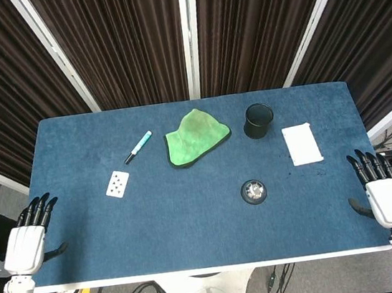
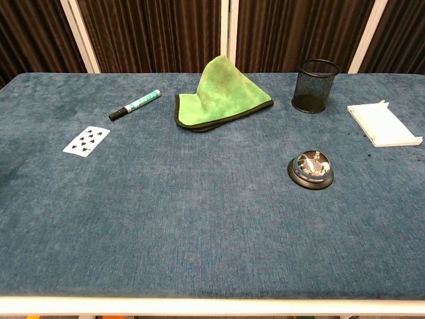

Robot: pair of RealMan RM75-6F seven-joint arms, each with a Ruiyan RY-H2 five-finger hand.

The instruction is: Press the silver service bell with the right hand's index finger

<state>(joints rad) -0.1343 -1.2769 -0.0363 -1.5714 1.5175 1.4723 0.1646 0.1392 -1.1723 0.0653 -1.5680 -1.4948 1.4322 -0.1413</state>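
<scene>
While head view shows both hands [image 1: 26, 237] [image 1: 386, 190] spread, empty, chest view shows bell [image 2: 311, 170].

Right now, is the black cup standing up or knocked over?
Standing up. The black mesh cup rests on its base, round opening facing up, beside the green cloth.

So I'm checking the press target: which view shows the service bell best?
The chest view: the service bell appears larger and from the side, dome and black base clear. The head view shows it small, from straight above.

Green cloth [image 1: 195, 137], marker [image 1: 138, 147], playing card [image 1: 117, 183], mesh cup [image 1: 258, 120], white tray [image 1: 302, 144].
</scene>
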